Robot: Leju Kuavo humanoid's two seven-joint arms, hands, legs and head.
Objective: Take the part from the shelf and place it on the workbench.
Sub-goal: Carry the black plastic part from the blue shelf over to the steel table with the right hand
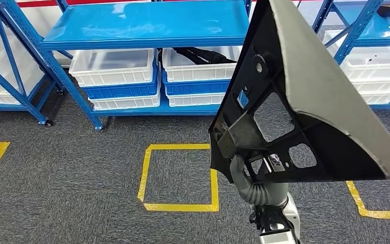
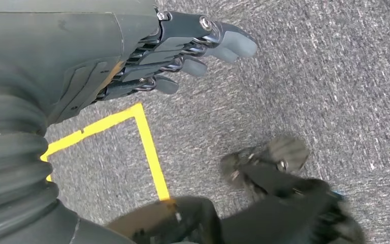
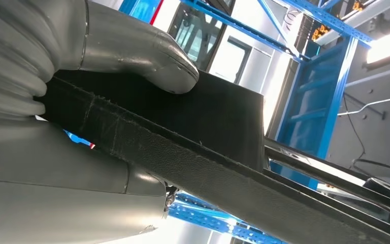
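Now we grip the part in our right hand from beneath, its long axis rising above the fist, our left hand hanging empty with fingers apart, the shelf beyond.

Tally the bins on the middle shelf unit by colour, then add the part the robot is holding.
Clear bins: 4
Blue bins: 2
Black part held by right hand: 1
Total: 7
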